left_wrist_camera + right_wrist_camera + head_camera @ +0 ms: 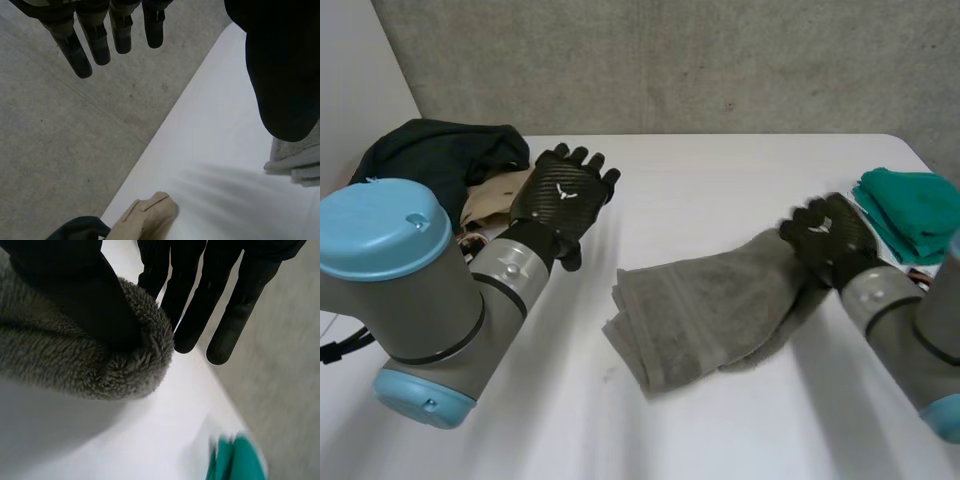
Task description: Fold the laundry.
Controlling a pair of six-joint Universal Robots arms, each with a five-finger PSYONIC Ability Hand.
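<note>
Fold the laundry, part done: the grey towel [705,310] is half folded and my right hand [830,235] holds one end of it.

The towel lies in loose layers just right of the middle of the white table [720,170]. Its left end is doubled over unevenly, and its right end is raised off the surface, where my right hand's thumb clamps it against straight fingers. My left hand [560,195] hovers over the far left of the table with its fingers straight and spread, holding nothing, well apart from the towel. A teal cloth [910,210] lies folded at the far right, and I judge it finished. A dark garment [430,155] and a beige cloth [490,200] sit heaped at the far left, unfolded. In my judgement the towel's fold is not yet closed and squared, and the heap is not yet begun.
</note>
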